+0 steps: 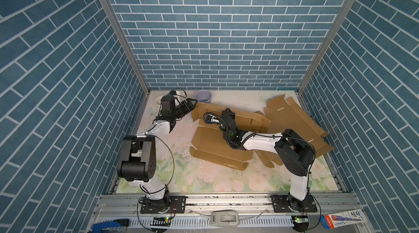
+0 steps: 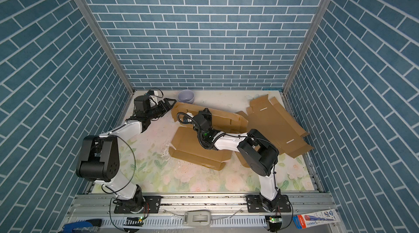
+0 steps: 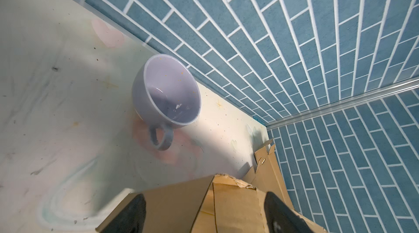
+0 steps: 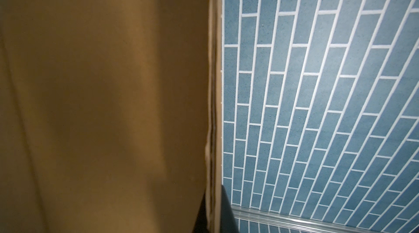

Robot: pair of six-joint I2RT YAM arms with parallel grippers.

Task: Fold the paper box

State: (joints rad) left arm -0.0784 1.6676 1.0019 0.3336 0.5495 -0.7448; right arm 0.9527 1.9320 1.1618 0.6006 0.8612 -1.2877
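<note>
The brown paper box [image 1: 210, 150] [image 2: 192, 150] lies half folded in the middle of the table, its far panel [image 1: 247, 118] raised. My left gripper [image 1: 192, 105] [image 2: 171, 102] is open at the box's far left corner. In the left wrist view its dark fingers [image 3: 133, 213] stand wide on either side of that folded corner [image 3: 217, 197]. My right gripper [image 4: 213, 216] is shut on the edge of a cardboard panel [image 4: 113, 107], pinching it between both fingers. In both top views the right wrist [image 1: 227, 118] hides those fingers.
A lilac mug [image 1: 203, 96] [image 3: 167, 98] stands by the back wall, just beyond the left gripper. A second flat cardboard blank [image 1: 292, 120] lies at the back right, against the side wall. A white object [image 1: 158, 100] sits behind the left arm.
</note>
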